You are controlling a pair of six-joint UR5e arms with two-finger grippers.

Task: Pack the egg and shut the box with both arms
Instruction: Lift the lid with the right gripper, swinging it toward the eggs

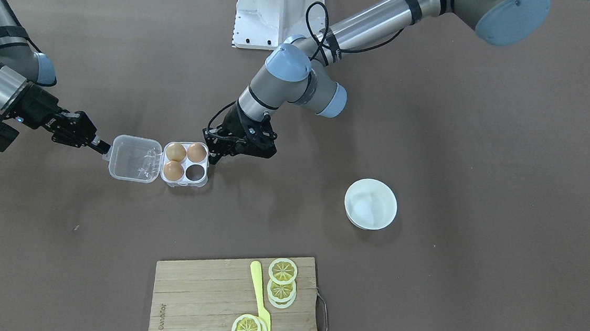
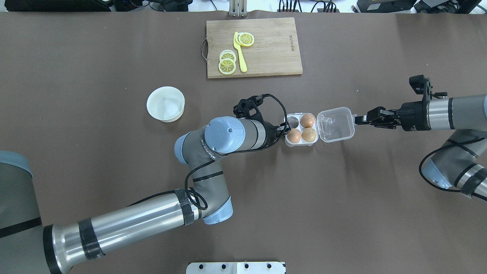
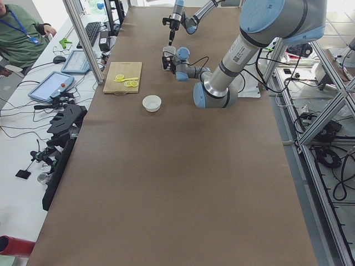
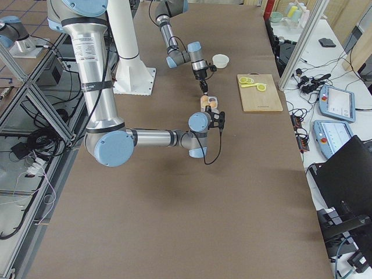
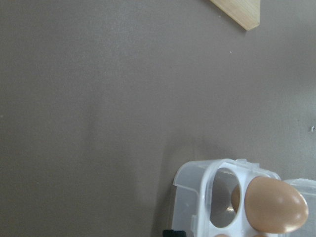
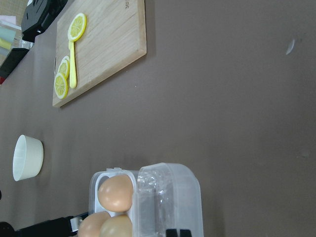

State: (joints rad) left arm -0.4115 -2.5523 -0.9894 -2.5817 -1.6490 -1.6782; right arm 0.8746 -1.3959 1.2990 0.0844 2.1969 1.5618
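The box [image 1: 188, 178] is a clear four-cell carton lying open in the middle of the table, its lid [image 1: 135, 158] laid flat. Three matching light-brown eggs [image 1: 176, 152] fill three cells, so I cannot tell which is the task's egg. One cell [image 1: 197, 172] is empty. My left gripper [image 1: 212, 157] looks shut, its tip against the box's side by the empty cell [image 2: 293, 121]. My right gripper [image 1: 101, 146] looks shut, its tip at the lid's outer edge [image 2: 353, 122]. I cannot tell if it pinches that edge. The box [image 5: 197, 197] and lid [image 6: 173, 197] show in the wrist views.
A round white bowl [image 1: 371, 204] stands empty on the robot's left of the box. A wooden cutting board [image 1: 200, 295] with lemon slices [image 1: 282, 271] and a yellow knife [image 1: 259, 294] lies at the operators' side. The white pedestal [image 1: 278, 11] stands at the robot's side.
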